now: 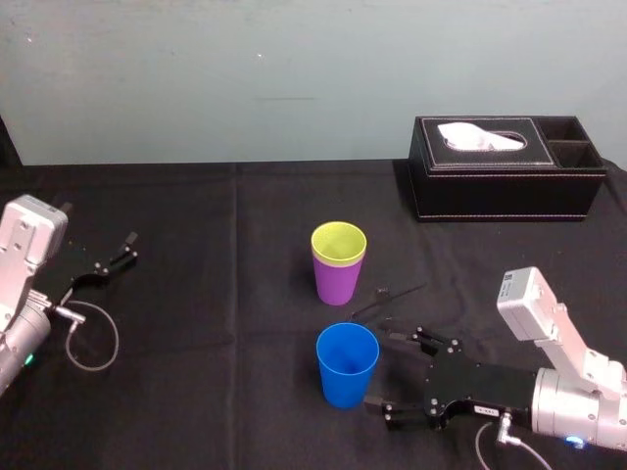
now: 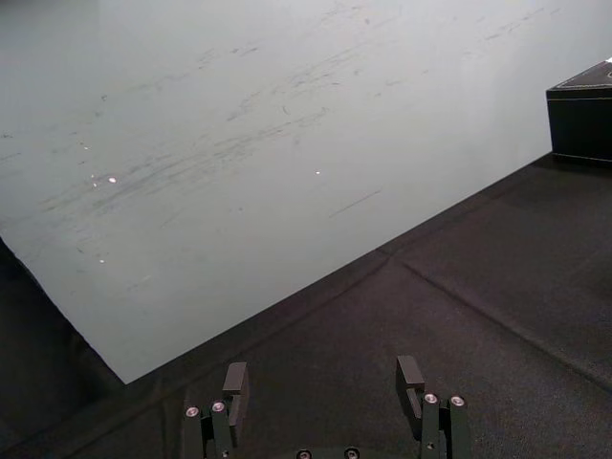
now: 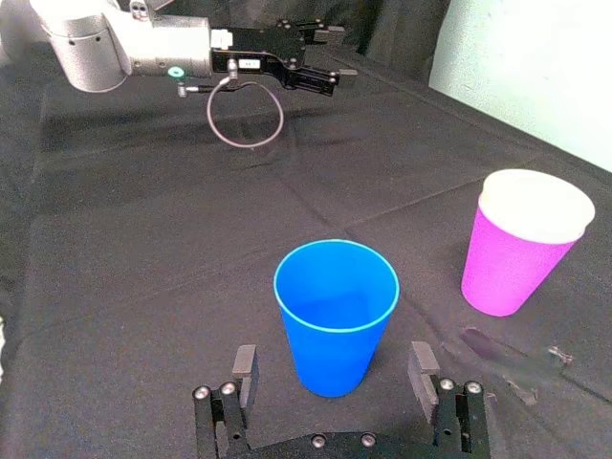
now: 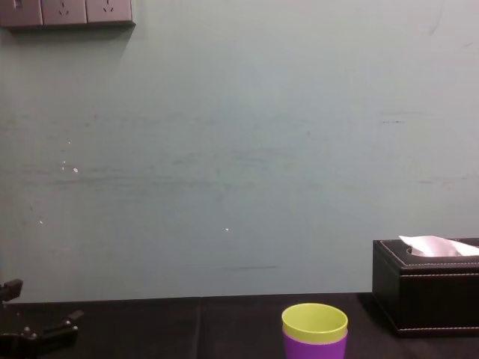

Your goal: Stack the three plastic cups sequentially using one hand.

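Right gripper (image 1: 384,371): low over the black table (image 1: 196,392), fingers spread wide with nothing between them; its opening faces the blue cup.
Blue cup (image 1: 347,364): upright and empty, straight ahead of the opening and centred on it, just short of the fingertips and not yet touched.
Axis: the cup stands vertical and the fingers lie level, so the grasp would likely be a sideways pinch across the cup wall.
Purple cup (image 1: 336,281): upright, off to one side of the gripper's line of reach, near the blue cup but apart from it.
Yellow-green cup (image 1: 339,242): nested in the purple cup, rim showing above it.
Progress: two cups look stacked; the blue one appears to be left.
Left gripper (image 1: 116,258): fingers apart, idle, well apart across the table; the right arm is far nearer.
Tissue box (image 1: 505,168): well behind the gripper, clear of the path.
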You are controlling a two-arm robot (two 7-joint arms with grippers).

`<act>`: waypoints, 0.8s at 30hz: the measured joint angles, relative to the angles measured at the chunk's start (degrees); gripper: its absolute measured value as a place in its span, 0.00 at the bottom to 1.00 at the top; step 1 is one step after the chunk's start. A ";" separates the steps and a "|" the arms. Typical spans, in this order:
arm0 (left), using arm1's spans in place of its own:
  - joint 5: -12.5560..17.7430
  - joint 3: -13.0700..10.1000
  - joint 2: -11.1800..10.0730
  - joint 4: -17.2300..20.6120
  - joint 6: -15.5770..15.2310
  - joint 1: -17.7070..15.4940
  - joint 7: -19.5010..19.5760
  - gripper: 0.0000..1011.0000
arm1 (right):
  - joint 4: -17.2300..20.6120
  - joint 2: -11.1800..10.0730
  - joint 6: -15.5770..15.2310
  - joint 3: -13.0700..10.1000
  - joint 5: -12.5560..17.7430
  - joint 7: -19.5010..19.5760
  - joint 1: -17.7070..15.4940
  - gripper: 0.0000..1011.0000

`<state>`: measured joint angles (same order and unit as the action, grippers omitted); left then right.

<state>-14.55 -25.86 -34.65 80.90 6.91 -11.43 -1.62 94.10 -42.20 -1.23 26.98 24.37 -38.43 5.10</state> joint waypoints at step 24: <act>0.00 0.00 0.00 0.00 0.00 0.00 0.00 1.00 | -1.66 2.32 -0.67 1.66 -1.09 0.61 2.16 0.99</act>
<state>-14.55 -25.86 -34.64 80.90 6.91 -11.43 -1.62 92.44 -39.88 -1.90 28.63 23.28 -37.82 7.27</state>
